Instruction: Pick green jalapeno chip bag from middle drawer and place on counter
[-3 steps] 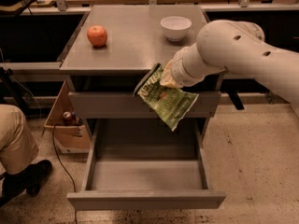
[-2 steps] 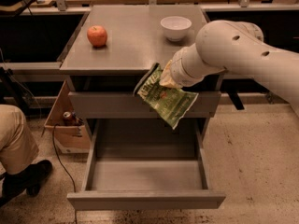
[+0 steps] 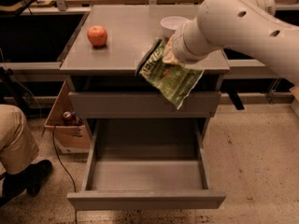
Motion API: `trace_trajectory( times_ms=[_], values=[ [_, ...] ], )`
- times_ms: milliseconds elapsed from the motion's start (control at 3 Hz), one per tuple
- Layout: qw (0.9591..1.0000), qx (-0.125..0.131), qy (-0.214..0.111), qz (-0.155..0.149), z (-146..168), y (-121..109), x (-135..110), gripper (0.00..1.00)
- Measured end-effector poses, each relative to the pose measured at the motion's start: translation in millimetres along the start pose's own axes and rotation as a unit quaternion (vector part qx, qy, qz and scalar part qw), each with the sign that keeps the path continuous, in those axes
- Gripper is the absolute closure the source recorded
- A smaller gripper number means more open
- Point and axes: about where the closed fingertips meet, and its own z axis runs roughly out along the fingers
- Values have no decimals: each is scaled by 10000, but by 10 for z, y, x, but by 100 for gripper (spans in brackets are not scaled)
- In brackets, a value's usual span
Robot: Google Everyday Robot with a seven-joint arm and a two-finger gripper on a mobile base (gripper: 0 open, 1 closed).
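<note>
The green jalapeno chip bag [image 3: 171,78] hangs in the air over the front edge of the counter [image 3: 126,36], tilted, its lower corner in front of the upper drawer panel. My gripper [image 3: 169,52] holds the bag at its top; the white arm [image 3: 243,17] hides most of the gripper. The middle drawer [image 3: 145,174] is pulled out wide below and its tray shows nothing inside.
A red apple [image 3: 97,35] sits on the counter at the left. A white bowl [image 3: 173,23] sits at the counter's back right, partly behind my arm. A person's leg and shoe [image 3: 18,162] are at the left. A cardboard box [image 3: 67,125] stands beside the cabinet.
The bag has moved up with my gripper, from in front of the upper drawer panel to the level of the counter's front edge.
</note>
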Motion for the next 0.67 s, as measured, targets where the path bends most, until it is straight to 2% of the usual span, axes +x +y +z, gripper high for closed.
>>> trace_trajectory(
  times_ms=[333,667],
  values=[
    [9988,342,122,-331,-160,-371,-86,100],
    [9971,559,174,-497,-169,-669,-100,100]
  ],
)
